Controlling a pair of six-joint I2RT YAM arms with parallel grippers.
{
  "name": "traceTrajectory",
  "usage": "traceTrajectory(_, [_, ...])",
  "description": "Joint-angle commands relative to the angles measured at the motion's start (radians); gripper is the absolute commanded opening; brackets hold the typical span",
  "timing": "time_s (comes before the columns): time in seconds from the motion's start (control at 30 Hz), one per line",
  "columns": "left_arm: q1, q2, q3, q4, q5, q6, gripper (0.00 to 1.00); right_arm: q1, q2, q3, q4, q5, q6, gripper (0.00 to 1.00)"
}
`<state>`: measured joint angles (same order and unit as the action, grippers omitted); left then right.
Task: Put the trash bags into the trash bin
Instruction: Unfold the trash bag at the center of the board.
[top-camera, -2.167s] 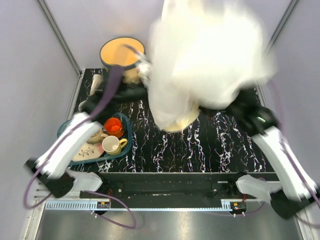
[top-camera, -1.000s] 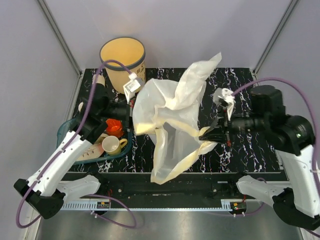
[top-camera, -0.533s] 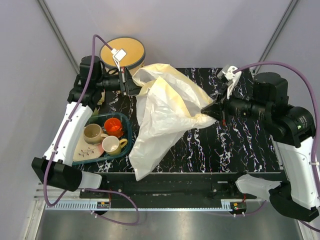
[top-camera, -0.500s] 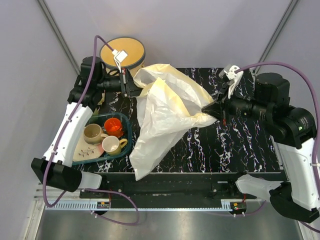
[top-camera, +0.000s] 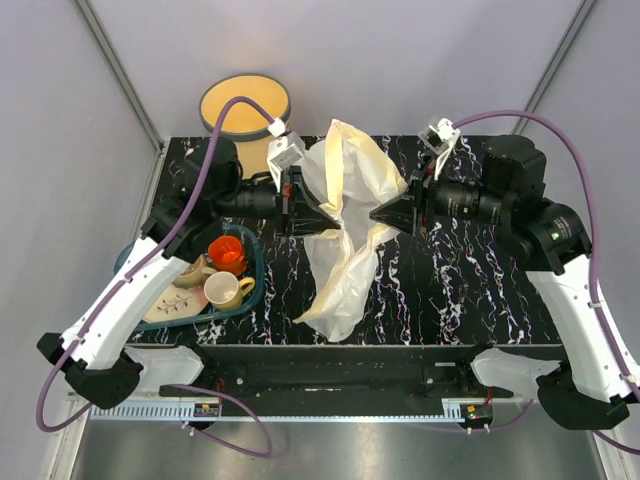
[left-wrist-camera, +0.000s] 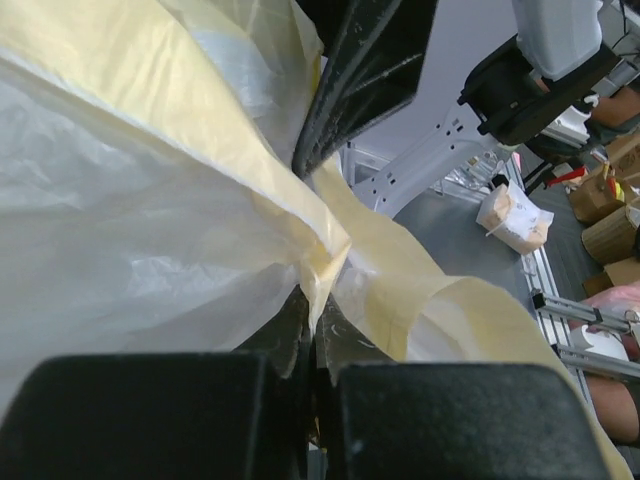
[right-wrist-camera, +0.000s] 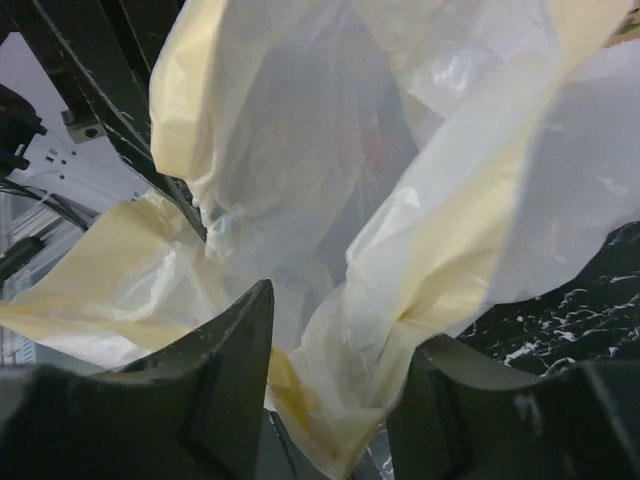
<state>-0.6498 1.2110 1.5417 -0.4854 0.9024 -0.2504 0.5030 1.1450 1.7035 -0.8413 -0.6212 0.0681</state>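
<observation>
The trash bag (top-camera: 345, 215), a crinkly whitish-yellow film, hangs bunched over the middle of the dark marbled table, its lower end trailing toward the near edge. My left gripper (top-camera: 328, 222) reaches in from the left and is shut on a fold of it (left-wrist-camera: 318, 262); the pinch shows in the left wrist view (left-wrist-camera: 312, 318). My right gripper (top-camera: 378, 214) faces it from the right, open, with loose film (right-wrist-camera: 400, 250) between its parted fingers (right-wrist-camera: 222, 370). The trash bin (top-camera: 244, 102), round and cream-yellow with a dark rim, stands at the back left, apart from both grippers.
A teal dish tray (top-camera: 257, 272) sits at the left near edge with a red cup (top-camera: 227, 252) and a cream mug (top-camera: 224, 291) in it. Grey walls close in the table at the back and sides.
My left gripper has swung from beside the bin to the table's middle with the bag still pinched. The right gripper has opened its jaws. The bag has gathered into a narrower bunch.
</observation>
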Motion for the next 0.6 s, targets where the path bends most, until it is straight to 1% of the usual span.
traceTrajectory(0.0, [-0.03,0.033,-0.008,0.151,-0.045,-0.041,0.0,-0.001,-0.044,-0.071,0.195,-0.144,0.11,0.59])
traceTrajectory(0.03, [-0.033,0.035,-0.012,0.168,-0.048,-0.056,0.0,0.0,-0.047,-0.093,0.217,-0.173,0.125,0.66])
traceTrajectory(0.07, [-0.033,0.044,-0.014,0.186,-0.051,-0.073,0.0,0.0,-0.048,-0.102,0.226,-0.19,0.136,0.7])
traceTrajectory(0.13, [-0.036,0.056,-0.002,0.199,-0.08,-0.092,0.0,0.0,-0.047,-0.119,0.258,-0.257,0.168,0.74])
traceTrajectory(0.23, [-0.045,0.085,0.014,0.202,-0.117,-0.104,0.0,0.002,-0.056,-0.157,0.289,-0.265,0.203,0.82])
traceTrajectory(0.4, [-0.091,0.137,0.031,0.205,-0.169,-0.147,0.0,0.008,-0.031,-0.165,0.288,-0.245,0.231,0.85])
traceTrajectory(0.5, [-0.111,0.153,0.034,0.199,-0.186,-0.142,0.0,0.014,-0.025,-0.166,0.286,-0.242,0.226,0.89])
traceTrajectory(0.57, [-0.12,0.156,0.038,0.209,-0.188,-0.142,0.0,0.019,-0.022,-0.168,0.259,-0.218,0.204,0.88])
